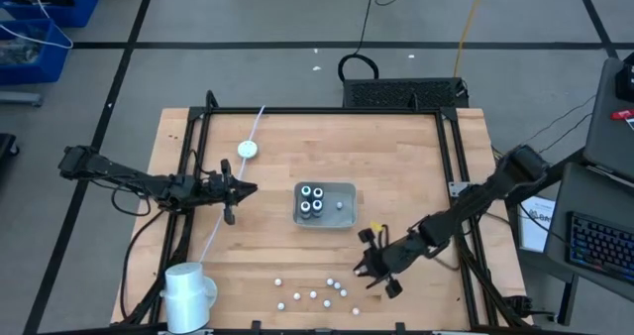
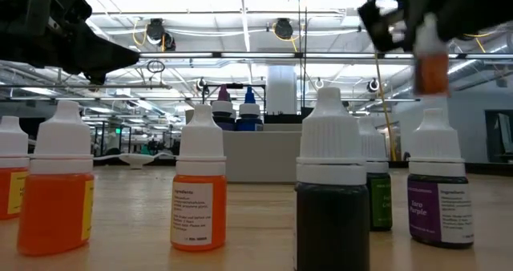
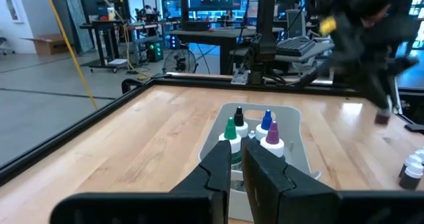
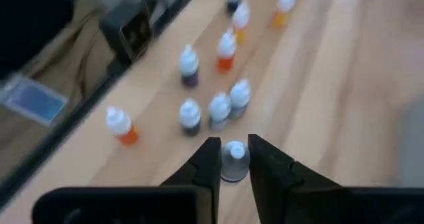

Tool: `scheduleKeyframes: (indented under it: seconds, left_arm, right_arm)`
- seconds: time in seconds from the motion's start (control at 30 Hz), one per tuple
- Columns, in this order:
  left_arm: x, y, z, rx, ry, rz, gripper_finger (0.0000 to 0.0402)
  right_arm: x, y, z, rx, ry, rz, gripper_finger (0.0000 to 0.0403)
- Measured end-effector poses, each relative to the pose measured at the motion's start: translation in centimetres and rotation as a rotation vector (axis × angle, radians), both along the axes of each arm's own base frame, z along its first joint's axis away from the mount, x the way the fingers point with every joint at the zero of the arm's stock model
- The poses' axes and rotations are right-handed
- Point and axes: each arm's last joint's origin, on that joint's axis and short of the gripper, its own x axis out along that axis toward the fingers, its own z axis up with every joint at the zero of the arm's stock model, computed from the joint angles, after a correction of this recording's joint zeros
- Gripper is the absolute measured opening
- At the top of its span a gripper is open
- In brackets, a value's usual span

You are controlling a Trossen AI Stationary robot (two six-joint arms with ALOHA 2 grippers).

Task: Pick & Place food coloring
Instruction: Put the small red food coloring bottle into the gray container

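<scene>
The grey tray (image 1: 343, 214) (image 3: 291, 118) sits mid-table with four food coloring bottles (image 1: 313, 200) (image 3: 252, 132) standing upright in its left half. My right gripper (image 1: 376, 273) (image 4: 234, 163) is near the table's near edge, right of the tray, shut on one more small bottle (image 2: 433, 69). My left gripper (image 1: 248, 188) (image 3: 236, 169) hovers left of the tray with its fingers together, pointing at the tray and touching nothing. My right gripper pinches the small bottle by its white cap (image 4: 234, 154) between the two fingers, coming from above. The orange-brown body (image 2: 433, 72) hangs below the fingers, roughly upright and lifted clear of the table and the other bottles.
Several loose bottles with white caps stand on the wood near the near edge (image 1: 317, 293) (image 4: 218, 52) (image 2: 196, 191), under and beside my right gripper. A white cup (image 1: 188, 293) is at the near left. A white disc on a cord (image 1: 248, 149) lies behind my left gripper.
</scene>
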Motion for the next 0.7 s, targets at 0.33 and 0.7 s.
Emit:
scheduleKeyframes:
  seconds: [0.33, 0.7]
  left_arm:
    - [0.0, 0.0, -0.1, 0.01, 0.007, 0.0, 0.0044]
    - [0.0, 0.0, 0.0, 0.028, 0.007, 0.0, 0.0044]
  right_arm:
    - [-5.3, -5.6, 4.3, 0.037, -0.166, -0.109, 0.0044]
    - [-9.0, -9.6, 3.2, 0.12, -0.261, -0.282, 0.0044]
